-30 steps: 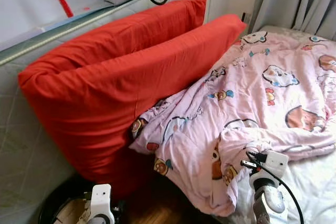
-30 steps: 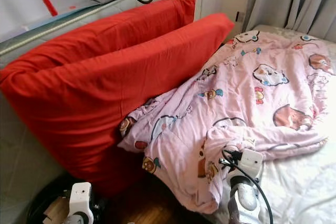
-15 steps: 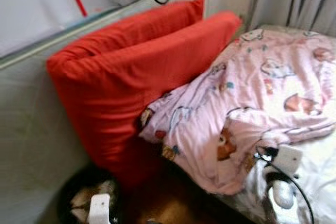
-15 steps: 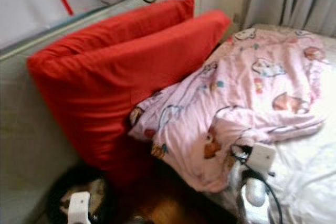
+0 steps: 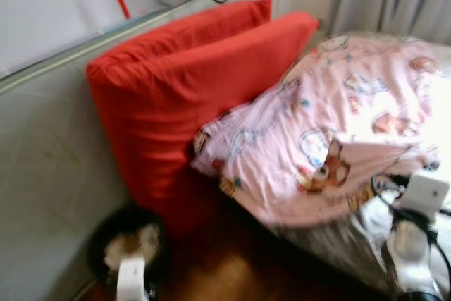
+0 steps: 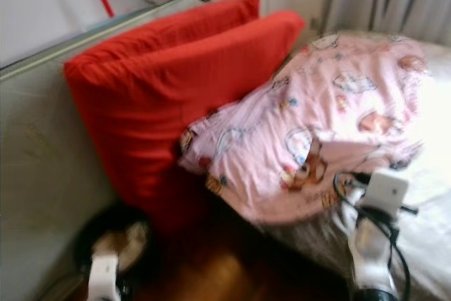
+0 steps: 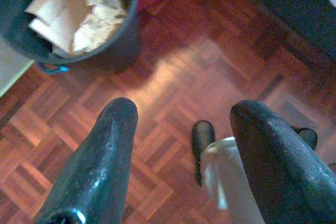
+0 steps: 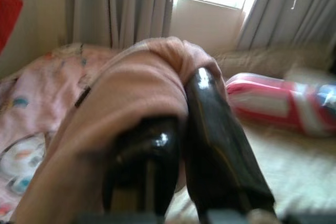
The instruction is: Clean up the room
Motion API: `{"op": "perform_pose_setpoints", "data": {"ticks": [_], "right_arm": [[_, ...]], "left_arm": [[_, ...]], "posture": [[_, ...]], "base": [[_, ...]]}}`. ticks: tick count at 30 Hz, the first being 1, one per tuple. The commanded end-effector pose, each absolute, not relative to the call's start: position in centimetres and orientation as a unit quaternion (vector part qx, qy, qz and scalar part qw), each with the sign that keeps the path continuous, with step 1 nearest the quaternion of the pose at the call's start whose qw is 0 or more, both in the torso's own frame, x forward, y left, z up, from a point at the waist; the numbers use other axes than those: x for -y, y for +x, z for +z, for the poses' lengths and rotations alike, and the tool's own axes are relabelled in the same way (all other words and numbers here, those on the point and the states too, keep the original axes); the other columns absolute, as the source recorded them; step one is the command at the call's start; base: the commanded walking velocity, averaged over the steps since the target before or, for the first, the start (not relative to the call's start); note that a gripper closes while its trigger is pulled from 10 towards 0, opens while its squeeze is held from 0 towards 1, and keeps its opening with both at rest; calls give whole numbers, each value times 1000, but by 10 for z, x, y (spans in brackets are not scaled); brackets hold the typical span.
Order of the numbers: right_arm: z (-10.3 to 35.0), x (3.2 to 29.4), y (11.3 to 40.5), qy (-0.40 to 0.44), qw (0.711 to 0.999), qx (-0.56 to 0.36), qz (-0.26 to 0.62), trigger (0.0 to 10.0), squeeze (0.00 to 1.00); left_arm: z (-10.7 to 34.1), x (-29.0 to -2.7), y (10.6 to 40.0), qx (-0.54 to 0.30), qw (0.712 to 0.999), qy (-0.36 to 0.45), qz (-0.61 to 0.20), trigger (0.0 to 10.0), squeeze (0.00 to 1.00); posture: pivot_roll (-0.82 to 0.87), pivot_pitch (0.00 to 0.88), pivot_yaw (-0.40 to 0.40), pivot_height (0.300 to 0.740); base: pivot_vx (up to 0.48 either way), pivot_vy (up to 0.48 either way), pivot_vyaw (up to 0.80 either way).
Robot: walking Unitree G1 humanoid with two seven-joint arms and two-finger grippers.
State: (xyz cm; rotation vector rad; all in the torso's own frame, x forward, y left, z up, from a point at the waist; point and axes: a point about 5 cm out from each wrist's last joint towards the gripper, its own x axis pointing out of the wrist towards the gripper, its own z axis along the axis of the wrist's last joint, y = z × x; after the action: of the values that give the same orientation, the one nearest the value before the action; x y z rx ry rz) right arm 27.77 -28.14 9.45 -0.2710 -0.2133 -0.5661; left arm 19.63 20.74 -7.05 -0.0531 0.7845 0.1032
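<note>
Silver arms carry white wrist boxes; a black cable loops at the right one. Each claw (image 7: 181,145) has two glossy black fingers (image 8: 220,145).

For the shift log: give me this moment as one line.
right gripper: shut on pink blanket, lifting its edge off bed | left gripper: open, idle above floor near waste bin | red pillows: against headboard

Both eye views are smeared by blur, but the cartoon prints on the pink quilt (image 5: 331,139) can still be made out. The black bin (image 5: 130,241) is cut by the lower edge and partly covered by the left arm, its pale contents unclear. In the right wrist view, quilt cloth is pinched between the right gripper's fingers, their tips in view.
</note>
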Motion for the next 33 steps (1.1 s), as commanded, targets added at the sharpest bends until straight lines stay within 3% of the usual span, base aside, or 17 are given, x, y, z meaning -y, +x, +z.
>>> {"op": "perform_pose_setpoints", "data": {"ticks": [1,15,25,29,33], "right_arm": [[113,285,280,-153,937,139,-283,10000,0],[143,279,257,-242,911,193,-273,10000,0],[175,279,236,-215,898,224,-312,10000,0],[163,280,216,-207,906,183,-320,10000,0],[117,286,192,-163,920,85,-347,10000,0]], "left_arm": [[-70,-211,195,-385,921,-20,51,10000,0],[-70,-209,197,-383,922,-21,48,10000,0],[-70,-207,198,-383,922,-20,47,10000,0],[-70,-207,199,-382,923,-20,46,10000,0],[-69,-206,199,-381,923,-22,44,10000,0]], "posture": [[54,67,73,740],[45,71,74,740],[44,71,67,740],[34,73,68,740],[40,72,63,740]], "base": [[0,0,0],[0,0,0],[0,0,0],[0,0,0],[0,0,0]]}}
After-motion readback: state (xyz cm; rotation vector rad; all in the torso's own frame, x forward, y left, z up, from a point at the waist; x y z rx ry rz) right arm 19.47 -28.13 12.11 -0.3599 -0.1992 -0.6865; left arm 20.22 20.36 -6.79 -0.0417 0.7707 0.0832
